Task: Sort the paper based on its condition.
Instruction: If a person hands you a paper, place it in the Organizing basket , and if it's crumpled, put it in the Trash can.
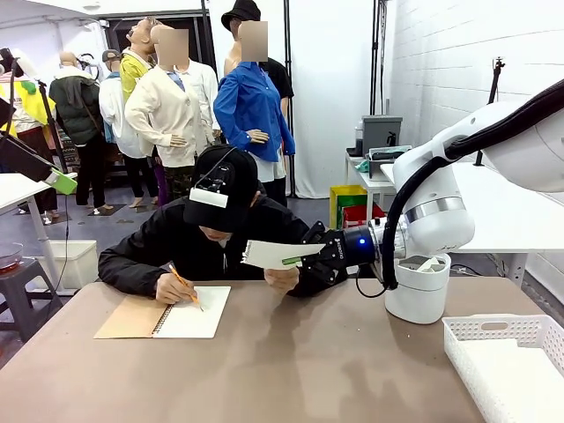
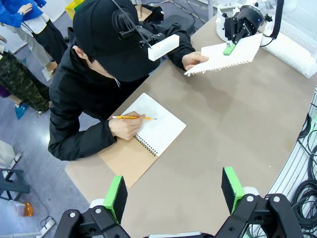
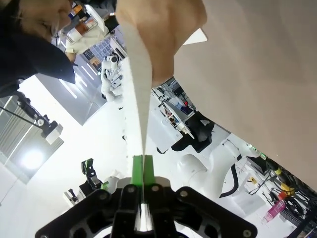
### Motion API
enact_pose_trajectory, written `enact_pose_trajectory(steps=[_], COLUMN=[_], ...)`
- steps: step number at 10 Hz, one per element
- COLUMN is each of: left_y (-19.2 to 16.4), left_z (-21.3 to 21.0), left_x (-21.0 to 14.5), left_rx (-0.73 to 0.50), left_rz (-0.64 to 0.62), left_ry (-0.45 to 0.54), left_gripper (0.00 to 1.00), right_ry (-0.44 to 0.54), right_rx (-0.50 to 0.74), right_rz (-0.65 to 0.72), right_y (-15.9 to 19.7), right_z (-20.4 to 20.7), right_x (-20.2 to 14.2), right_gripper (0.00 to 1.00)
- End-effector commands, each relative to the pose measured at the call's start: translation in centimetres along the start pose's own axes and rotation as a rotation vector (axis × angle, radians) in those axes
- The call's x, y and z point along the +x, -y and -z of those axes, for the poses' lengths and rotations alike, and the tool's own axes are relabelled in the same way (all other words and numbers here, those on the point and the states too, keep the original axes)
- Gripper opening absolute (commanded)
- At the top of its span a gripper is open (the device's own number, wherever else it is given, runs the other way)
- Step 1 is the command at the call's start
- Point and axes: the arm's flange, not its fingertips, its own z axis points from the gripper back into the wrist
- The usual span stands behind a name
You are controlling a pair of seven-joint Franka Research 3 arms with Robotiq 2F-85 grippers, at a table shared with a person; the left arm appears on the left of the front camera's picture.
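A smooth paper sheet [image 1: 275, 254] is clamped edge-on in the closed right pincer [image 1: 304, 257], above the table [image 1: 308, 361], with its far end held by the person's hand [image 1: 282, 278]. The left pincer [image 2: 173, 191] is seen open and empty, well apart.

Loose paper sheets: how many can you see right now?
1. A smooth sheet is held above the table between the right gripper, shut on one edge, and the person's hand on the other. The basket may hide more.

White brick wall [image 1: 458, 62], grey floor [image 1: 97, 225], white curtain [image 1: 326, 88], brown table [image 1: 291, 370]
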Motion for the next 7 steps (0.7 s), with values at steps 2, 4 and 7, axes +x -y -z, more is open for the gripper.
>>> enact_pose_trajectory(steps=[2, 4, 7], left_y=[-0.09, -0.09, -0.09], left_z=[0.02, 0.02, 0.02], left_x=[-0.08, -0.08, -0.08], left_rx=[0.003, 0.003, 0.003], left_rz=[-0.003, -0.003, -0.003], left_ry=[0.004, 0.004, 0.004], left_gripper=[1.0, 1.0, 1.0], right_ry=[-0.02, -0.014, -0.01], right_rx=[0.041, 0.038, 0.031], right_rz=[-0.042, -0.058, -0.056], right_y=[-0.31, -0.48, -0.5], right_z=[-0.27, -0.46, 0.01], right_x=[-0.34, -0.48, -0.81], right_gripper=[0.0, 0.0, 0.0])
